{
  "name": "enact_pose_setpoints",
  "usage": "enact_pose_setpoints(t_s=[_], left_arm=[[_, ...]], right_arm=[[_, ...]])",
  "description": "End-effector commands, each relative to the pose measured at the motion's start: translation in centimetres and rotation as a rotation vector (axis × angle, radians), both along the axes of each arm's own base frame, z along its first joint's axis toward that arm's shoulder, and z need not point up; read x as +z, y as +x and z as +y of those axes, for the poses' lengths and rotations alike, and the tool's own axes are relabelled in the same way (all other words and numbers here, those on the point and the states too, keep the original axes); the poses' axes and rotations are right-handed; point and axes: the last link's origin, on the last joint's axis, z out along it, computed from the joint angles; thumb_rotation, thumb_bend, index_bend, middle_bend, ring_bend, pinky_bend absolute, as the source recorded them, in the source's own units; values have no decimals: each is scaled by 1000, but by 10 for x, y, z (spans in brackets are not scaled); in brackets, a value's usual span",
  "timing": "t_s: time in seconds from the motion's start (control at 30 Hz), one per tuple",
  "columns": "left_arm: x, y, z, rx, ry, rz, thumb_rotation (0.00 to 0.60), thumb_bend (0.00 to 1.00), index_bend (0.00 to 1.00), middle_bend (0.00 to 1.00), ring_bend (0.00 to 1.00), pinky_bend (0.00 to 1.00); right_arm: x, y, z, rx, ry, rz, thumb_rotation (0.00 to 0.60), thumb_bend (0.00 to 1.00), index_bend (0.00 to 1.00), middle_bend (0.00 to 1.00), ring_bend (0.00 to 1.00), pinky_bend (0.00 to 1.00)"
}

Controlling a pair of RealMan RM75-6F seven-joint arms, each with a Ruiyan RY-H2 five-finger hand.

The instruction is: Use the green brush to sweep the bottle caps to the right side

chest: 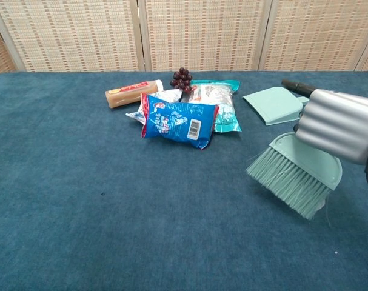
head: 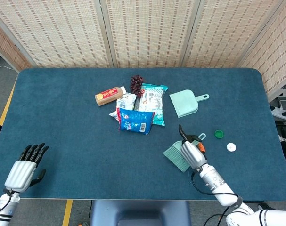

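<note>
The right robot hand (chest: pixel 338 124) hides the green cap in the chest view.

A dark teal felt-covered table (head: pixel 67 122) stands in front of woven, beige folding screens (head: pixel 147 30). Near the far middle of the table lies a cluster of snacks: a blue packet (head: pixel 135 121) at the front, a white packet (head: pixel 126 100) partly under it, and a teal-and-white packet (head: pixel 153 100) to the right. A brown bottle with a red label (head: pixel 109 95) lies on its side at the left. Dark red grapes (head: pixel 136 84) sit at the back. A mint-green dustpan (head: pixel 185 103) rests apart, further right.
</note>
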Motion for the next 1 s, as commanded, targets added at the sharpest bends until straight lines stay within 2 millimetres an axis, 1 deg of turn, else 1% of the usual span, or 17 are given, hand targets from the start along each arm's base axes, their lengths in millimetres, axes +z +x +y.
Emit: enact_pose_setpoints(t_s=[0.03,0.2,0.4,0.57,0.7,1.0], left_arm=[[-1,1,-1,-2,-5,0,600,433,0,0,0,61],[-3,0,1,-1,-9,5,600,432,0,0,0,61],[-3,0,0,-2,-7,8,600,433,0,0,0,61],[-4,0,0,-2,-8,8,600,433,0,0,0,61],[-3,0,0,-2,-7,8,600,433,0,0,0,62],[-4,0,0,-1,-8,12,600,432,0,0,0,62]], right_arm=[[-8,-5,8,-6,11,58,600,546,972,899,639,0],[-5,-14,11,9,-17,141,600,546,972,899,639,0],[1,-26,7,28,-72,238,600,546,972,899,639,0],[7,-41,3,12,-103,308,600,546,972,899,639,0],[13,-55,-3,-16,-128,347,600,546,972,899,639,0],[24,-76,-16,-57,-176,402,600,546,972,899,639,0]])
